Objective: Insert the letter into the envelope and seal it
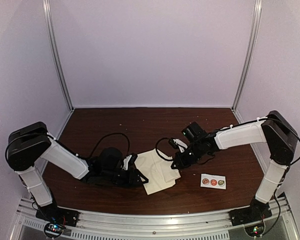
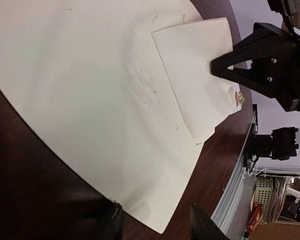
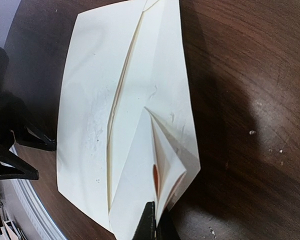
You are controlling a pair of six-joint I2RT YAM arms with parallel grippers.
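Note:
The cream envelope (image 1: 152, 183) lies flat on the brown table between my arms. It fills the left wrist view (image 2: 90, 90) and shows in the right wrist view (image 3: 85, 100), where a long slit runs down it. A folded letter (image 3: 166, 150), cream outside and pinkish inside, lies on the envelope's right part (image 1: 167, 171) (image 2: 195, 75). My right gripper (image 3: 157, 226) (image 1: 176, 162) (image 2: 216, 64) is shut on the letter's edge, which bulges open. My left gripper (image 2: 157, 225) (image 1: 136, 172) is open and low, its fingers astride the envelope's near corner.
A small white strip of round stickers (image 1: 213, 181) lies on the table right of the envelope, and its end peeks out past the letter (image 2: 238, 98). The aluminium rail (image 1: 155, 220) runs along the near table edge. White walls enclose the table (image 1: 115, 125).

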